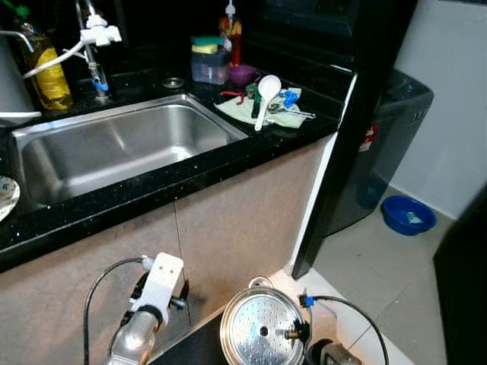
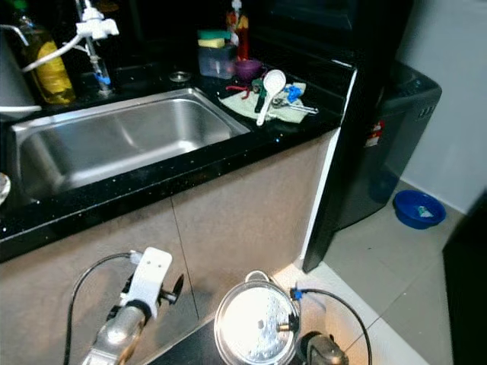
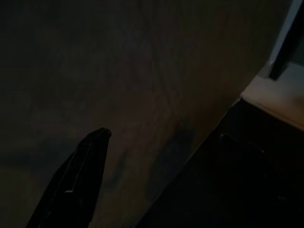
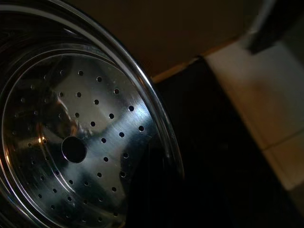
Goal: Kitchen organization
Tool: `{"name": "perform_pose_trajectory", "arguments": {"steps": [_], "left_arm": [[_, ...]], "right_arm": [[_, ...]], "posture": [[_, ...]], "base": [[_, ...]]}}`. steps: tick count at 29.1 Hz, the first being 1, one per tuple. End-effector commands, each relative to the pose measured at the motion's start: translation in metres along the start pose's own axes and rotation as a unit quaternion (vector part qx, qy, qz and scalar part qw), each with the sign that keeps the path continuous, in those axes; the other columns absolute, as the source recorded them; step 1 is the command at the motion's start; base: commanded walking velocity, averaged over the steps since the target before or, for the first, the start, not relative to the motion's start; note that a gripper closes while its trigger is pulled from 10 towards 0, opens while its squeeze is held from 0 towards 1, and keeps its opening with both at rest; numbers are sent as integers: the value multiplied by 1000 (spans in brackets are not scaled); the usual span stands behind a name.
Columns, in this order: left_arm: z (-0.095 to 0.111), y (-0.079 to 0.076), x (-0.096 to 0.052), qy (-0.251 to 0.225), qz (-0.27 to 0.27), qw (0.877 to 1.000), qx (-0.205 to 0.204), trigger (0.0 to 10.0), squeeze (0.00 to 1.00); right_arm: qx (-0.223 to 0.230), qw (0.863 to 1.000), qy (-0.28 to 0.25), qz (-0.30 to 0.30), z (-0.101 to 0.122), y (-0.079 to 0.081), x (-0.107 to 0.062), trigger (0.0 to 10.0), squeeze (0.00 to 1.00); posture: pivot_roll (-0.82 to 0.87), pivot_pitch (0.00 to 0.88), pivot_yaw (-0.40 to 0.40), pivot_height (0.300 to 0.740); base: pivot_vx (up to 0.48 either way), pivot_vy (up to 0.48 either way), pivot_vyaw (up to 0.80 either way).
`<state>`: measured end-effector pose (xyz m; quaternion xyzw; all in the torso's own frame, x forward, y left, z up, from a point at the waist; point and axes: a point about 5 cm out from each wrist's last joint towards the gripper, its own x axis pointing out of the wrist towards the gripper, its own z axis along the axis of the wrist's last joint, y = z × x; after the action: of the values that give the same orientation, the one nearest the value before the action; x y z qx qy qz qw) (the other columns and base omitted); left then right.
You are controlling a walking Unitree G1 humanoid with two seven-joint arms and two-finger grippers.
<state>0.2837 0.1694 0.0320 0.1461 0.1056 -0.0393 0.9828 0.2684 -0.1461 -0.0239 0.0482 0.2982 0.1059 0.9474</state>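
Right gripper low before beige cabinet, grasping round perforated steel steamer plate; fingers hidden. Left gripper low, fingers spread, empty; view dark.

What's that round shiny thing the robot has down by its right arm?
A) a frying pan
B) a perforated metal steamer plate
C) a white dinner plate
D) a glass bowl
B: the steamer plate at the right gripper is shiny metal dotted with small holes.
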Motion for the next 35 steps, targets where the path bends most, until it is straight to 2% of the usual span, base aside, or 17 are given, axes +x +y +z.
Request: {"name": "perform_pose_trajectory", "arguments": {"steps": [1,5,6,7,10,11,13,16,18,23,24,26,27,28,30,31,35], "left_arm": [[3,2,-3,-8,0,1000,4,10000,0],[12,8,-8,-39,14,999,-5,10000,0],[23,15,-13,-66,30,997,-26,10000,0],[23,15,-13,-66,30,997,-26,10000,0],[54,32,-24,-144,69,987,-36,10000,0],[54,32,-24,-144,69,987,-36,10000,0],[78,49,-34,-193,110,974,-42,10000,0],[97,59,-37,-225,130,965,-36,10000,0],[101,60,-37,-231,131,963,-32,10000,0],[143,60,-36,-279,95,954,-51,10000,0],[143,60,-36,-279,95,954,-51,10000,0],[150,61,-36,-285,94,953,-51,10000,0],[157,62,-34,-280,93,954,-44,10000,0],[157,62,-34,-280,93,954,-44,10000,0],[165,63,-23,-242,79,967,-33,10000,0],[169,63,-19,-241,72,967,-36,10000,0],[181,62,-12,-237,49,969,-44,10000,0]], "right_arm": [[-8,1000,-8,23,2,4,1,10000,0],[-29,997,-30,61,13,9,1,10000,0],[-46,994,-52,90,26,12,2,10000,0],[-46,994,-52,90,26,12,2,10000,0],[-51,983,-112,137,60,13,0,10000,0],[-51,983,-112,137,60,13,0,10000,0],[-46,973,-168,152,98,10,-4,10000,0],[-34,965,-216,147,131,6,-7,10000,0],[-31,963,-225,146,138,5,-8,10000,0],[6,937,-305,169,196,4,-23,10000,0],[6,937,-305,169,196,4,-23,10000,0],[14,932,-319,169,206,4,-26,10000,0],[21,929,-337,155,220,2,-29,10000,0],[21,929,-337,155,220,2,-29,10000,0],[39,930,-357,77,244,-10,-32,10000,0],[46,929,-363,51,251,-14,-34,10000,0],[44,920,-388,38,268,-12,-40,10000,0]], "posture": [[-71,103,-27,740],[-62,111,-33,740],[-60,112,-35,740],[-60,112,-35,740],[-53,114,-37,740],[-53,114,-37,740],[-39,118,-44,740],[-35,117,-45,740],[-35,117,-45,740],[-22,116,-57,740],[-22,116,-57,740],[-21,116,-58,740],[-18,115,-60,740],[-18,115,-60,740],[-11,115,-66,740],[-11,115,-66,740],[-7,117,-67,740]], "base": [[0,0,0],[0,0,0],[0,0,0],[0,0,0],[0,0,0],[0,0,0],[0,0,0],[0,0,0],[0,0,0],[0,0,0],[0,0,0],[0,0,0],[0,0,0],[0,0,0],[0,0,0],[0,0,0],[0,0,0]]}}
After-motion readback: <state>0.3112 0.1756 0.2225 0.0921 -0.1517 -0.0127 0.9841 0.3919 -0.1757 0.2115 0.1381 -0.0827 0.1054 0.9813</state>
